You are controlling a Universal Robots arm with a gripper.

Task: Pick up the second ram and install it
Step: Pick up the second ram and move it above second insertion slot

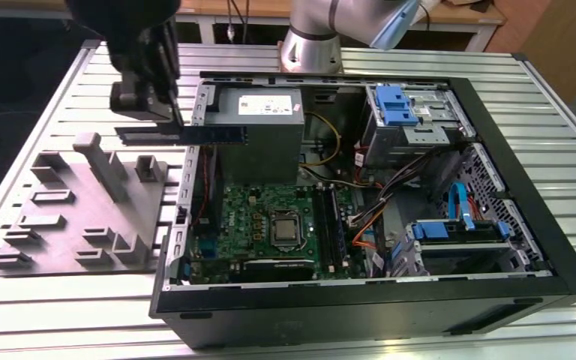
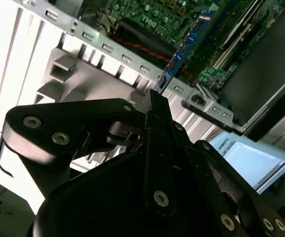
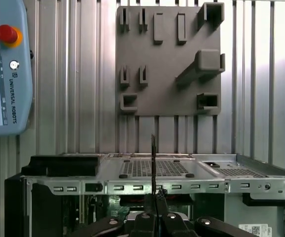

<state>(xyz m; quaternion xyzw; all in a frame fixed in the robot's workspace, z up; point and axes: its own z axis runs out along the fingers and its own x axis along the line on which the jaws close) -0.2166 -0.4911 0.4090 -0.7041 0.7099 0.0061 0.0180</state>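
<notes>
The gripper (image 1: 160,124) hangs above the slatted metal table (image 1: 58,300) left of centre in the scene as the exterior view shows it, level with the left wall of the open computer case (image 1: 368,300). Its black fingers are pressed together on the second ram (image 1: 213,135), pinching the strip near its middle with no gap between pad and board.

The strip is held clear of everything, lying level and on edge. One end points toward the exterior view's right, past the case wall and in front of the grey power-supply box (image 1: 258,112) at the far end of the case. The green motherboard (image 1: 243,217) lies lower and nearer, on the case floor, well apart from the strip.

In the second wrist view the blue board (image 2: 184,47) runs out from the closed fingertips of the gripper (image 2: 157,101), with the motherboard beneath it. In the first wrist view the strip (image 3: 153,158) is seen edge-on as a thin dark line rising from the gripper (image 3: 155,210), crossing the case's perforated metal wall.

A grey holder plate (image 1: 78,202) with raised slots and blocks sits on the table to the left of the case, below the gripper; the first wrist view has it (image 3: 167,64) beyond the case wall. A pale blue control pendant (image 3: 4,74) with a red button lies on the table beside the plate.
</notes>
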